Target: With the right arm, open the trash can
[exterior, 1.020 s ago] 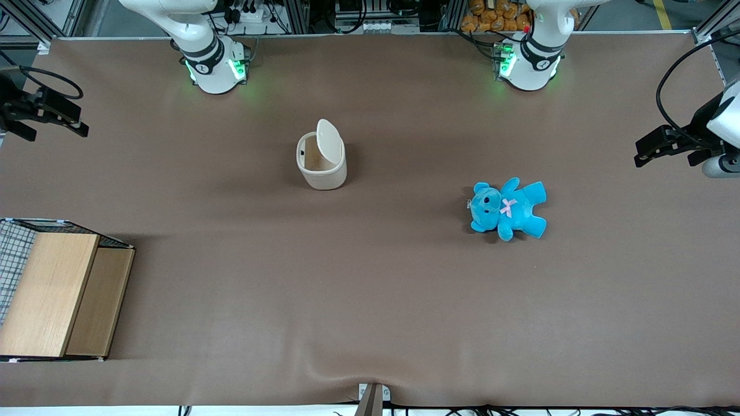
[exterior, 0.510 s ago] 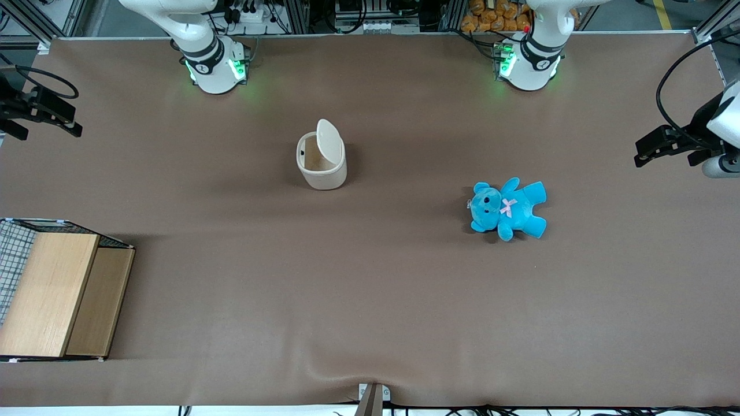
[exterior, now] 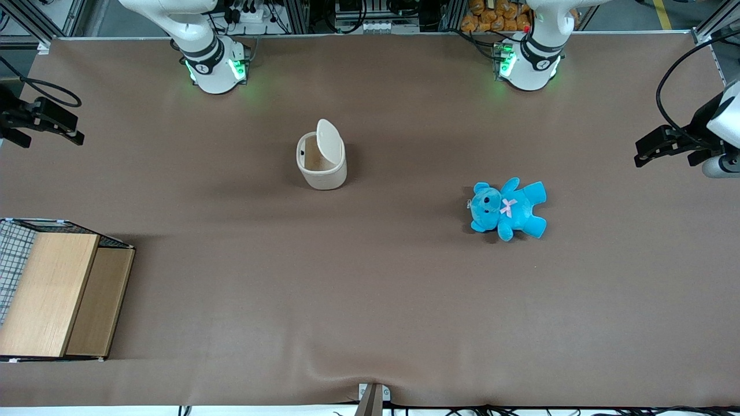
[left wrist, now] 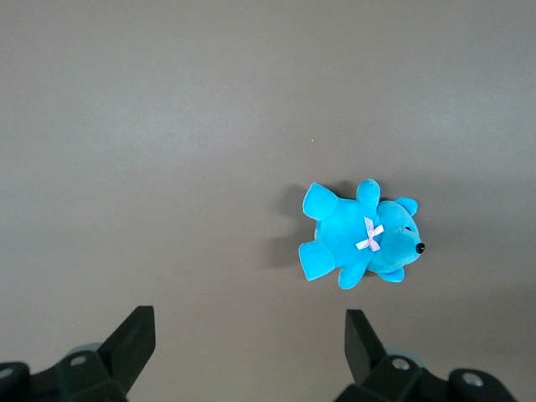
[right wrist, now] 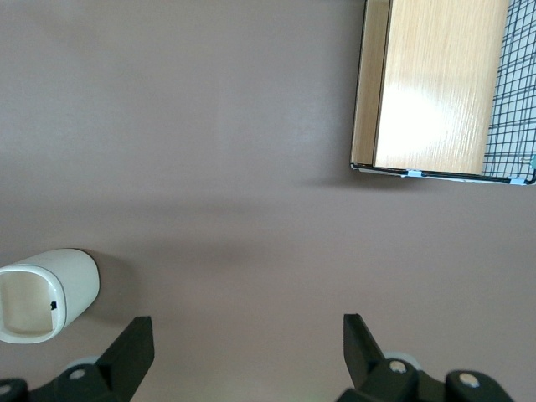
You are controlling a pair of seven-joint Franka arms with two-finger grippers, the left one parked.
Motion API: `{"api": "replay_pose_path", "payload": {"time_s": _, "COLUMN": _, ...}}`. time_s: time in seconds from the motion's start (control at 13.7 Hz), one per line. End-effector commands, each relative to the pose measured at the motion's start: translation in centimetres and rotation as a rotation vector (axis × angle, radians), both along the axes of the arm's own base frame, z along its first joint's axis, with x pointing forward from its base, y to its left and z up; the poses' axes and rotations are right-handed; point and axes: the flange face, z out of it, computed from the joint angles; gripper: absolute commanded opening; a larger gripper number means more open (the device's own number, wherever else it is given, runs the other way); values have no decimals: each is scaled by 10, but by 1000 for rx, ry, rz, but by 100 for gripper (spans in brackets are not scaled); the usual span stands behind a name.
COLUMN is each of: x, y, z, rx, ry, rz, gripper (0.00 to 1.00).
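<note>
the trash can (exterior: 322, 163) is seen in the front view standing upright on the brown table (exterior: 370, 300), near the middle and nearer the arm bases than the front camera. its lid (exterior: 329, 140) is tipped up on edge at the rim, and the inside is laid open. the right arm (exterior: 191, 34) is shown at its base and lower links there, and its gripper (exterior: 49, 124) is found at the working arm's end of the table, raised above it and well apart from the can.

in the right wrist view the gripper (right wrist: 243, 356) is shown spread wide, with nothing held between its fingers (right wrist: 134, 347); this is not made clear in the front view. the can (right wrist: 46, 295) is seen there from above, its mouth open, and the box (right wrist: 440, 88) with wire mesh is seen as well.

a teddy (exterior: 507, 208) is shown lying on the table toward the parked arm's end. in the left wrist view only the teddy (left wrist: 360, 234) is seen; the can is not caught there.
</note>
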Motion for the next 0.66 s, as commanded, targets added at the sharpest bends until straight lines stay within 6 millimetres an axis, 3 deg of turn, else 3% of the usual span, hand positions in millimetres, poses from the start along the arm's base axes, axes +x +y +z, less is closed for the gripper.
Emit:
{"api": "replay_pose_path", "payload": {"time_s": 0.0, "x": -1, "y": -8, "z": 3, "rx": -17, "ry": -6, "rz": -11, "gripper": 100}}
{"api": "replay_pose_path", "payload": {"time_s": 0.58, "x": -2, "y": -7, "z": -1, "rx": -16, "ry": 19, "rz": -11, "gripper": 100}}
